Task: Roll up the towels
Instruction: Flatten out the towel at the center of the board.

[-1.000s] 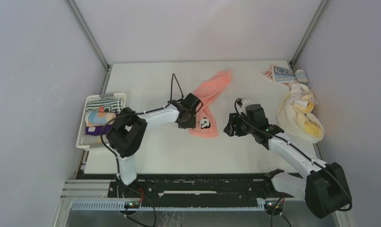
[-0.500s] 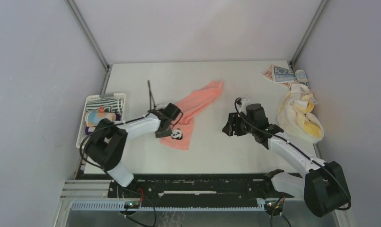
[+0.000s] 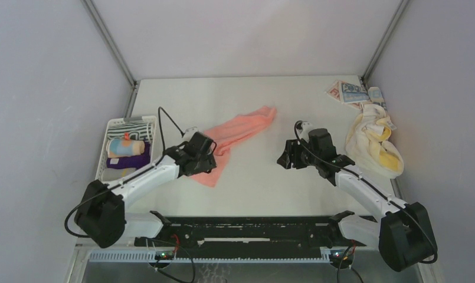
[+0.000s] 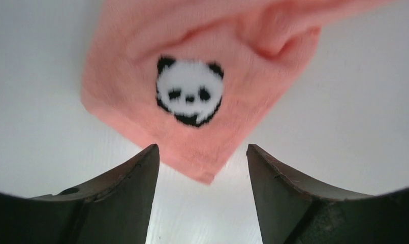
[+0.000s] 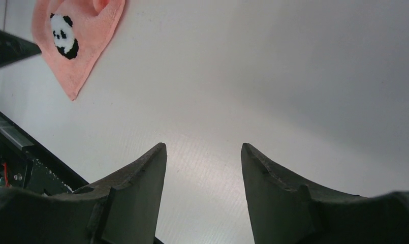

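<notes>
Nearest the bases, the left gripper [image 4: 202,152] stands with its jaws wide apart and nothing clamped. The near corner of the salmon-pink towel [image 3: 238,132] lies flat on the table just ahead of and between its fingertips, with the panda patch [image 4: 190,96] facing up. The right gripper [image 5: 202,147] is likewise spread and empty, hovering over bare table well apart from that towel. The salmon-pink towel is stretched in a loose, creased diagonal strip across mid-table, neither flattened nor rolled. To the left, the white basket [image 3: 103,158] holds what appear to be four finished rolls: striped [image 3: 131,128], light-blue with orange [image 3: 125,146], purple and grey. At the right edge the cream-yellow towel [image 3: 373,144] sits in a crumpled heap, and behind it the blue-printed towel [image 3: 350,91] lies untouched. Judgement: roughly half complete, three towels outstanding.
</notes>
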You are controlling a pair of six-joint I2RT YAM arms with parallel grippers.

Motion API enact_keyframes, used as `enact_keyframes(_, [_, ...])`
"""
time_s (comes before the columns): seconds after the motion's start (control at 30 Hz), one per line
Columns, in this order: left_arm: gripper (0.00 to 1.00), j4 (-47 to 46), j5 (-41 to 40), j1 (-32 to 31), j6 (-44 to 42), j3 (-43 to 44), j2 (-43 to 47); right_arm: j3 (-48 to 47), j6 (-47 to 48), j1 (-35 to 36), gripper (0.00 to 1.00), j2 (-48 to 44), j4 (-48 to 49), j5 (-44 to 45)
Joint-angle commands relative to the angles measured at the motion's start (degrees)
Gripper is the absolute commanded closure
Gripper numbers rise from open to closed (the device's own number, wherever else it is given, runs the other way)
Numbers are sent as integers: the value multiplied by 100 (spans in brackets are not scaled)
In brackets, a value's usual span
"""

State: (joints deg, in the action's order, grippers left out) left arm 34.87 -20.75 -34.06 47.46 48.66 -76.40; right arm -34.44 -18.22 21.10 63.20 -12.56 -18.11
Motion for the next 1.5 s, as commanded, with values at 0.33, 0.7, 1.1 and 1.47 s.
enact_keyframes(0.33, [38, 440, -101, -1166, 153, 457, -1108, 13, 140, -144, 44, 46, 234, -182])
enact_keyframes(0.7, [43, 671, 583, -1217, -212, 349, -1913, 33, 66, -408, 44, 123, 627, -348])
enact_keyframes(1.1, [99, 106, 1555, -1190, -477, -425, -1919, -782, -250, -613, 43, 1312, 1326, -298])
enact_keyframes(1.47, [100, 606, 1915, -1384, -581, -1232, 75, -2560, -1819, -809, 43, 4127, 2061, -869])
